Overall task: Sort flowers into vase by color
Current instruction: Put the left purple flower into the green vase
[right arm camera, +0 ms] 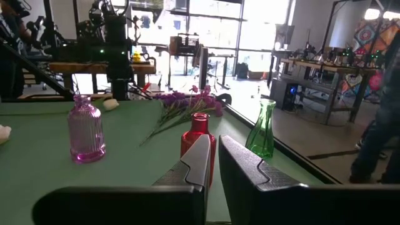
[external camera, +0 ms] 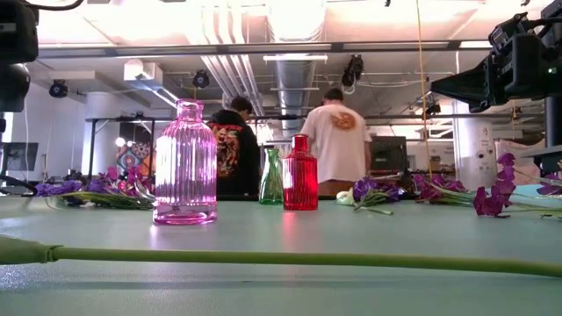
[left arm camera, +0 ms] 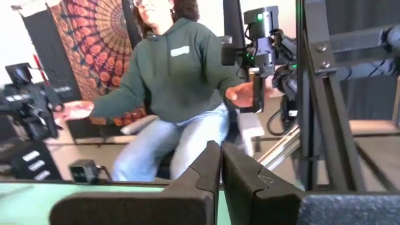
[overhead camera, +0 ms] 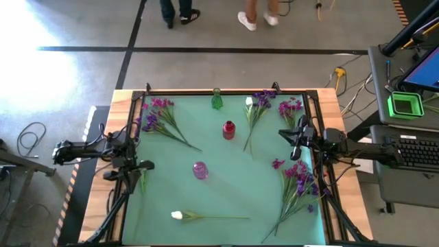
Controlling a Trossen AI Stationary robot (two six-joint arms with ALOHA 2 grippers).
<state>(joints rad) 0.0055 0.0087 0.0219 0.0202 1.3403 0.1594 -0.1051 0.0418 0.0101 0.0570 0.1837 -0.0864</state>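
Three small glass vases stand upright on the green mat: pink (overhead camera: 199,169), red (overhead camera: 228,129) and green (overhead camera: 217,101). Flowers lie flat around them: a purple and magenta bunch (overhead camera: 158,116) far left, purple stems with a white bud (overhead camera: 257,106), magenta ones (overhead camera: 291,108), and a mixed bunch (overhead camera: 298,182) near right. A white tulip (overhead camera: 177,215) lies by the near edge, its stem (external camera: 290,258) crossing the low view. My left gripper (overhead camera: 149,165) hovers shut at the mat's left edge. My right gripper (overhead camera: 282,134) hovers shut at the right edge, facing the red vase (right arm camera: 199,140).
Black frame rails (overhead camera: 226,92) run round the mat. A person in a green hoodie (left arm camera: 181,69) sits beyond the table's near edge. Two people (external camera: 338,140) stand past the far edge. Bare mat (overhead camera: 233,189) lies between the pink vase and the white tulip.
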